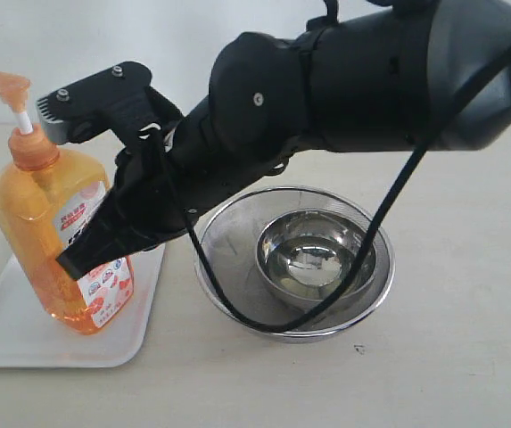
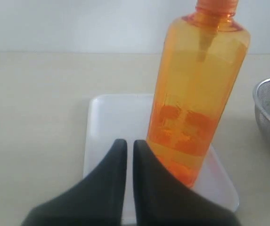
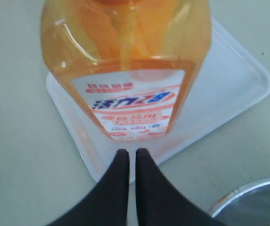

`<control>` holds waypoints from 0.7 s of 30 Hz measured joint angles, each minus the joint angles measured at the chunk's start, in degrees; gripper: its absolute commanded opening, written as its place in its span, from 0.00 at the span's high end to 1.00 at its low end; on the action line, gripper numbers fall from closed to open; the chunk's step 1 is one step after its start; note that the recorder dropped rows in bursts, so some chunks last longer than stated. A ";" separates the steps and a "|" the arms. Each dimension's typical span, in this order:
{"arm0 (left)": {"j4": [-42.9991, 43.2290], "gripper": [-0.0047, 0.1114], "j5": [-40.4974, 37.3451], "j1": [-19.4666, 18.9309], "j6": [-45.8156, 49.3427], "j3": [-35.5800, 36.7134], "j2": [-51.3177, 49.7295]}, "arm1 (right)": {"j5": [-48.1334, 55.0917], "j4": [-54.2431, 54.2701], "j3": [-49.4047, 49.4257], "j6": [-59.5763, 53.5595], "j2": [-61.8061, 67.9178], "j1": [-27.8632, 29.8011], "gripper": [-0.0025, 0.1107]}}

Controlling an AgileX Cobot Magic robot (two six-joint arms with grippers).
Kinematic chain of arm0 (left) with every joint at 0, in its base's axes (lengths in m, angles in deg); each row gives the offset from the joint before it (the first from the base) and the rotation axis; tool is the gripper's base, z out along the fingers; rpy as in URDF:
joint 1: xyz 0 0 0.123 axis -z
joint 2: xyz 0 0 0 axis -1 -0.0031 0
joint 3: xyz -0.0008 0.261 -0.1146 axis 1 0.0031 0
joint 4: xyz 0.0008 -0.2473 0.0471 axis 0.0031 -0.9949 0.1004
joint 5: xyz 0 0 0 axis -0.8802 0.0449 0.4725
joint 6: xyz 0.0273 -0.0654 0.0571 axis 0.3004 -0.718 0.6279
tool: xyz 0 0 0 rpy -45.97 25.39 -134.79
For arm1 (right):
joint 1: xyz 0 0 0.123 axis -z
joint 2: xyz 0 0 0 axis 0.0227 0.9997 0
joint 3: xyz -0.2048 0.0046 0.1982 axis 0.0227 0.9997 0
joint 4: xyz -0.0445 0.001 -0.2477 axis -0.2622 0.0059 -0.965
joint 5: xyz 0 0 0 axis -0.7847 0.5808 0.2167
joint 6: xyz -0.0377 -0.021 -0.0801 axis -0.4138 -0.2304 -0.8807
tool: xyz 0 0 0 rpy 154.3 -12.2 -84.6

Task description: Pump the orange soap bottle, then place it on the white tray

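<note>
Right gripper (image 3: 128, 153): closed, empty | left gripper (image 2: 126, 143): closed, empty | orange soap bottle (image 3: 125, 56): on white tray (image 3: 238, 80)

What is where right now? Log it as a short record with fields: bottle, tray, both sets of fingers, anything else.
bottle: orange soap bottle on the tray, upright, pump head up
tray: white tray flat on the table, bottle near one end
right fingers: shut, nothing held, tips close to the bottle's label side
left fingers: shut, nothing held, pointing at the bottle's back
other: steel bowl sitting inside the steel strainer, beside the tray
</note>
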 measured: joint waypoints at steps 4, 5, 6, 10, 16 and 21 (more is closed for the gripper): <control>0.00 0.92 0.00 0.00 0.00 0.00 0.00 | 2.15 -0.36 0.00 0.41 0.00 1.43 0.98; 0.00 0.92 0.00 0.00 0.00 0.00 0.00 | 2.48 -0.36 0.00 0.52 0.00 1.55 0.98; 0.00 0.92 0.00 0.00 0.00 0.00 0.00 | 2.58 -0.36 0.00 0.52 0.00 1.55 0.98; 0.00 0.92 0.00 0.00 0.00 0.00 0.00 | 2.90 -0.14 0.72 0.52 -0.09 1.64 0.98; 0.00 0.92 0.00 0.00 0.00 0.00 0.00 | 2.79 0.02 4.42 0.52 -0.09 1.64 0.98; 0.00 0.92 0.00 0.00 0.00 0.00 0.00 | 2.79 0.32 5.09 0.52 -0.09 1.64 0.98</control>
